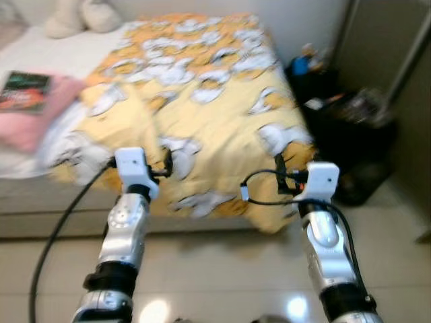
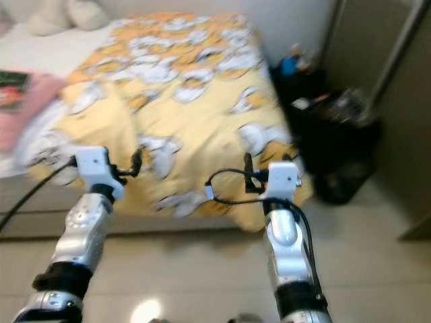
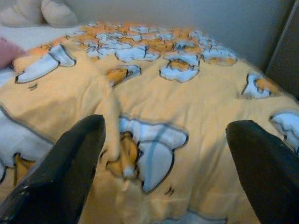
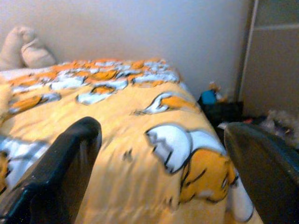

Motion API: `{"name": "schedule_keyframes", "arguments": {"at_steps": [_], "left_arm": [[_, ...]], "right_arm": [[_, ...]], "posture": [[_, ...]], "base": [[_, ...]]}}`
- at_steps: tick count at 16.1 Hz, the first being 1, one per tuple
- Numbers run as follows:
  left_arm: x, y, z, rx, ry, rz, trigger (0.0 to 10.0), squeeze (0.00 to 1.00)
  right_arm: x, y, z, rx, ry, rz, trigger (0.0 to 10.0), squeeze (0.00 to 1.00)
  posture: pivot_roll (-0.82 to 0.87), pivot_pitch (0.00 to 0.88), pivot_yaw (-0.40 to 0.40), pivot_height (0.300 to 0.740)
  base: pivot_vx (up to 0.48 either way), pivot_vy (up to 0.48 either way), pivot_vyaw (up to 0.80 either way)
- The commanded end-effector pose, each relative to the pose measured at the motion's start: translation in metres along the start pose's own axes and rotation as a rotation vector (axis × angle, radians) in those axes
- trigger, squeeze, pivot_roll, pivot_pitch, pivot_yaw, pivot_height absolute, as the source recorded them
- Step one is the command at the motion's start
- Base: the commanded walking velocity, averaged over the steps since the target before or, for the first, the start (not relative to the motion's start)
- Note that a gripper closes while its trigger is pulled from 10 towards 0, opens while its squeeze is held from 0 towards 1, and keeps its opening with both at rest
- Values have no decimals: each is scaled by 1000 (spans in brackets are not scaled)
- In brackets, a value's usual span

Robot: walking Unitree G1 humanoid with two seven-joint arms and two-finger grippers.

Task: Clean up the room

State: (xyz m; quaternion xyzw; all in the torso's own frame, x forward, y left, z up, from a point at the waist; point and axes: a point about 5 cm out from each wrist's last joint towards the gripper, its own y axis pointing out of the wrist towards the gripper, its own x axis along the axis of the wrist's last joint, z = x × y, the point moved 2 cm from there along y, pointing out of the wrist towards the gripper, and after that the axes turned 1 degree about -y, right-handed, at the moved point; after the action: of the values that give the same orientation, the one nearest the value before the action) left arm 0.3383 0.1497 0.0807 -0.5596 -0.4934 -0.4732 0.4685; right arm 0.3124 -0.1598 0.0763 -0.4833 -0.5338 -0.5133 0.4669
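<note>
A yellow blanket [image 1: 202, 101] printed with white and orange cartoon figures lies rumpled over the bed and hangs off its near corner. Both my arms are raised in front of the bed's near edge. My left gripper [image 1: 165, 163] stands open just short of the blanket's hanging edge, its black fingers [image 3: 60, 172] spread wide over a fold. My right gripper [image 1: 279, 171] is open too, near the blanket's lower right corner, with nothing between its fingers [image 4: 56, 177]. On the bed's left side a pink pillow [image 1: 40, 118] carries a dark book [image 1: 25, 91].
Cream pillows or soft toys [image 1: 81, 17] sit at the head of the bed. Black bags and clutter [image 1: 350, 128] fill the floor right of the bed, a blue item [image 1: 301, 64] behind them. A wardrobe [image 1: 397, 54] stands at far right. Shiny tiled floor [image 1: 222, 269] lies below.
</note>
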Motion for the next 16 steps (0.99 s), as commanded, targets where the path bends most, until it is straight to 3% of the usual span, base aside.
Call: {"name": "schedule_keyframes", "arguments": {"at_steps": [1, 2, 3, 4, 6, 7, 8, 9, 10, 12, 16], "left_arm": [[-7, -5, 7, 15, 32, 37, 10000, 1000], [-56, -39, 28, 47, 85, 249, 10000, 1000], [-73, -57, 33, 37, -38, 296, 10000, 1000], [-62, -57, 29, 0, -67, 228, 10000, 1000], [-40, -55, 15, -77, 140, 107, 10000, 1000], [-20, -43, 0, -135, 192, 32, 10000, 0], [0, -30, -3, -107, 207, -30, 10000, 0], [12, -18, 2, -64, 169, -52, 10000, 0], [19, -9, 5, -51, 93, -54, 10000, 0], [22, -3, 11, -9, 165, -51, 10000, 0], [12, -5, 11, 7, 139, -8, 10000, 0]], "right_arm": [[-2, -2, 7, 27, 23, 15, 10000, 1000], [-24, -29, 18, 128, -20, 104, 10000, 1000], [-41, -49, 10, 141, -35, 185, 10000, 1000], [-43, -55, 5, 145, -52, 192, 10000, 1000], [-44, -57, -1, 140, -56, 197, 10000, 1000], [-40, -49, -4, 120, -63, 192, 10000, 1000], [-36, -42, -3, 113, -58, 184, 10000, 914], [-29, -34, 5, 133, -51, 153, 10000, 0], [-22, -25, 10, 134, -45, 120, 10000, 0], [-18, -16, 14, 112, -26, 111, 10000, 0], [-21, -17, 23, 127, -6, 119, 10000, 0]], "posture": [[-194, 0, 81, 740], [-197, 0, 86, 740], [-197, 0, 76, 740], [-204, 0, 77, 740], [-208, 0, 78, 740], [-207, 0, 71, 740], [-206, 0, 70, 740], [-205, 0, 71, 740], [-202, 0, 70, 740], [-200, 0, 73, 740], [-192, 0, 80, 740]], "base": [[0, 480, 0], [0, 480, 0], [0, 476, 0], [0, 469, 0], [0, 193, 0], [0, 0, 0], [0, 0, 0], [0, 0, 0], [255, 409, 0], [264, 401, 0], [299, 377, 0]]}}
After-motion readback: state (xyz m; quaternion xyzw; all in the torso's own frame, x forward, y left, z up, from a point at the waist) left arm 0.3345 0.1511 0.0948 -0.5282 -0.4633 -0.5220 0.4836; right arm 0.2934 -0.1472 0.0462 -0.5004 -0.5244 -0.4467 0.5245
